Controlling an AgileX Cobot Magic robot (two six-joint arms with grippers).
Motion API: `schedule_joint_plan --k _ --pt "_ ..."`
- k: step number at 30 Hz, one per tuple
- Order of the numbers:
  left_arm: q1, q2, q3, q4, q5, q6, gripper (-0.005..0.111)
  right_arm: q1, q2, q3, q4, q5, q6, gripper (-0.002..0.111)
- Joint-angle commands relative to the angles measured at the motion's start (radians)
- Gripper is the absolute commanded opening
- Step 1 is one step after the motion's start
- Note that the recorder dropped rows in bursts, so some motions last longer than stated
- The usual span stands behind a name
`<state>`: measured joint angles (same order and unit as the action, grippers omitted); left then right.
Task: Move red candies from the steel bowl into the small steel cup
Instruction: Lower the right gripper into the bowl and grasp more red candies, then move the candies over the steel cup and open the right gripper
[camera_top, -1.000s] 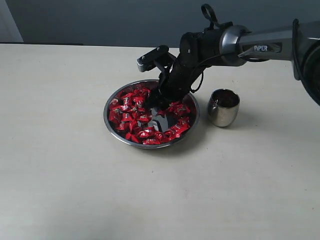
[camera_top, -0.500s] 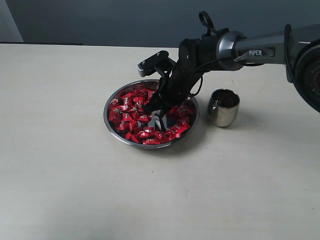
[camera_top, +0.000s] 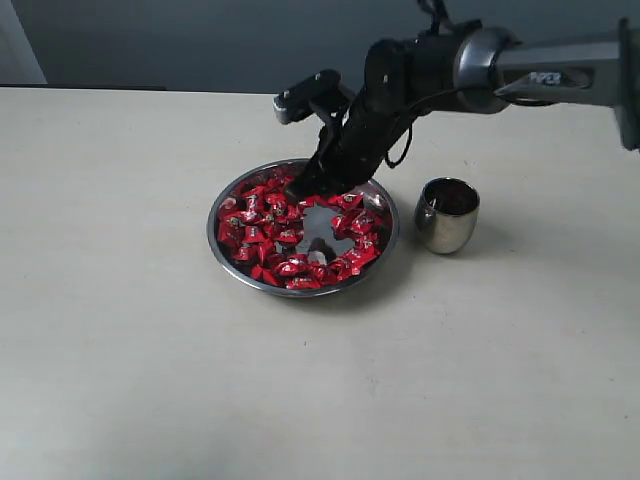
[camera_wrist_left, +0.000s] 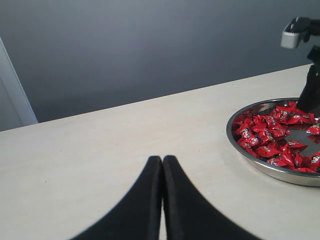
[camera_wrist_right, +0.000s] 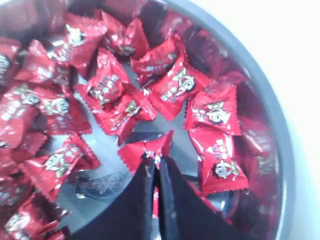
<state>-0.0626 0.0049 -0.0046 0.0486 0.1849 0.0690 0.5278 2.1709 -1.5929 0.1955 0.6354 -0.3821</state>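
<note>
The steel bowl (camera_top: 214, 238) sits mid-table, its red candies (camera_top: 262, 215) ringed around a bare patch of the bottom. My right gripper (camera_top: 306, 189) hangs just above the bowl's far side. In the right wrist view this gripper (camera_wrist_right: 156, 161) is shut on one red candy (camera_wrist_right: 142, 149), pinched by its wrapper above the other candies (camera_wrist_right: 172, 87) and the bowl's rim (camera_wrist_right: 274, 122). The small steel cup (camera_top: 447, 215) stands upright to the right of the bowl, apart from it. My left gripper (camera_wrist_left: 162, 159) is shut and holds nothing, well above the table's height left of the bowl (camera_wrist_left: 250, 159).
The pale table (camera_top: 150, 380) stretches around the bowl and cup, with a dark wall behind it. The right arm (camera_top: 520, 70) reaches in from the upper right, passing above the cup. A white strip (camera_wrist_left: 15, 95) stands at the far left.
My right gripper has risen from the bottom of the bowl to just above its far side, shut on a candy. The bare patch in the bowl now shows.
</note>
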Motion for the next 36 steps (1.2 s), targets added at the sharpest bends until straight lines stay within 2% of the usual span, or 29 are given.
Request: schedule_joint_plan --k 1,7,17,29,31,36 --pt "0.001 -0.005 0.005 -0.002 -0.003 -0.002 0.002 -0.009 -0.111 0.003 -0.009 0.065 0.0 -0.001" --pt "0.001 -0.005 0.005 -0.002 -0.006 -0.002 0.002 -0.084 -0.198 0.003 -0.033 0.163 0.078 -0.001" --pt "0.001 -0.005 0.005 -0.002 -0.006 -0.002 0.002 -0.249 -0.232 0.003 -0.051 0.441 0.11 -0.001" --pt "0.001 -0.005 0.005 -0.002 -0.006 -0.002 0.002 -0.259 -0.176 0.003 -0.104 0.497 0.112 0.0" --pt "0.001 -0.005 0.005 -0.002 -0.006 -0.002 0.002 -0.259 -0.165 0.003 -0.104 0.495 0.112 0.008" --pt "0.001 -0.005 0.005 -0.002 -0.006 -0.002 0.002 -0.259 -0.156 0.003 -0.117 0.479 0.112 0.044"
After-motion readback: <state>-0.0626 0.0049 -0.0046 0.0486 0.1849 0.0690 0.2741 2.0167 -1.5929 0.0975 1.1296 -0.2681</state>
